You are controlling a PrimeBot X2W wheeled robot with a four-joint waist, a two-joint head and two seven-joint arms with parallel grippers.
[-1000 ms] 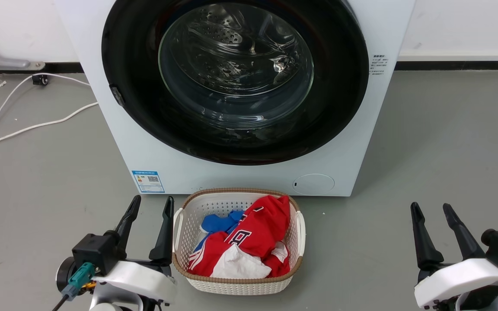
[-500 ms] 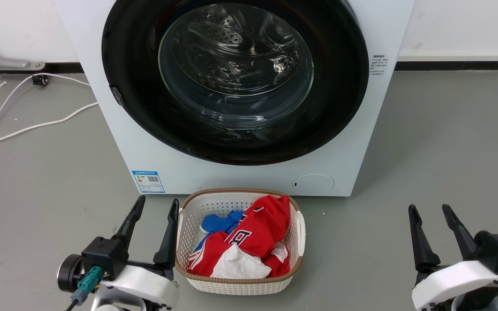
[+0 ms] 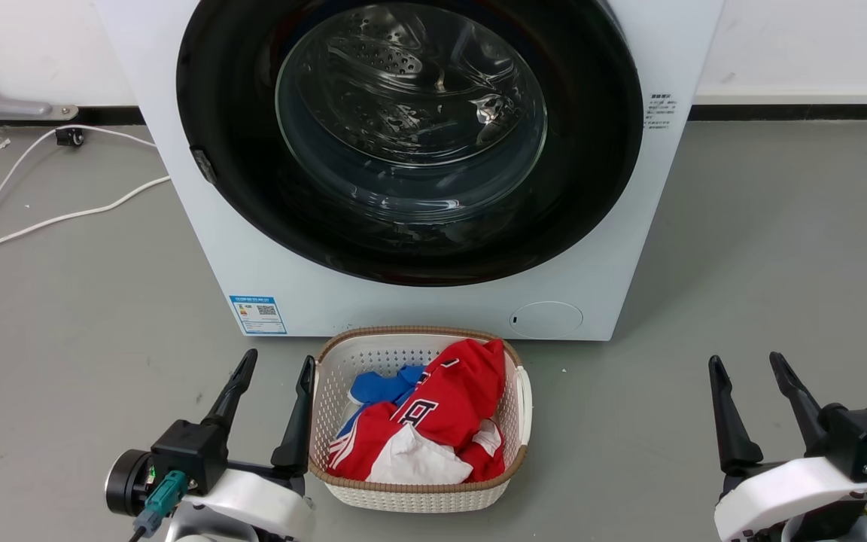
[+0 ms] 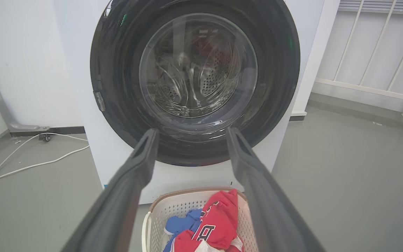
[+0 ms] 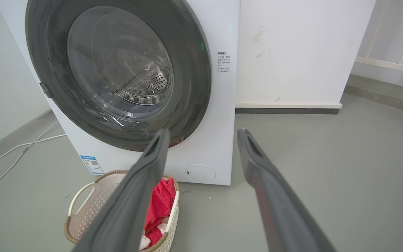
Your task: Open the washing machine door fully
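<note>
The white washing machine (image 3: pixel 433 309) (image 4: pixel 117 164) (image 5: pixel 219 105) stands against the wall ahead. Its round glossy black door (image 3: pixel 230 113) (image 4: pixel 117 70) (image 5: pixel 191 70), with a clear glass bowl at the centre, lies flat against the front, shut. A small latch tab (image 3: pixel 204 165) sits on the door's left rim. My left gripper (image 3: pixel 278 362) (image 4: pixel 191 133) is open, low at the lower left, well short of the door. At the lower right my right gripper (image 3: pixel 746 360) (image 5: pixel 203 133) is open too. Nothing is between either pair of fingers.
A white laundry basket (image 3: pixel 328 361) (image 4: pixel 159 217) (image 5: pixel 82 206) with red, blue and white clothes sits on the grey floor right before the machine, beside my left gripper. White cables (image 3: pixel 42 218) run over the floor at the left. A white railing (image 4: pixel 380 52) stands at the right.
My left gripper has shifted a little to the right, toward the basket. The right gripper has only turned slightly. The door has not moved.
</note>
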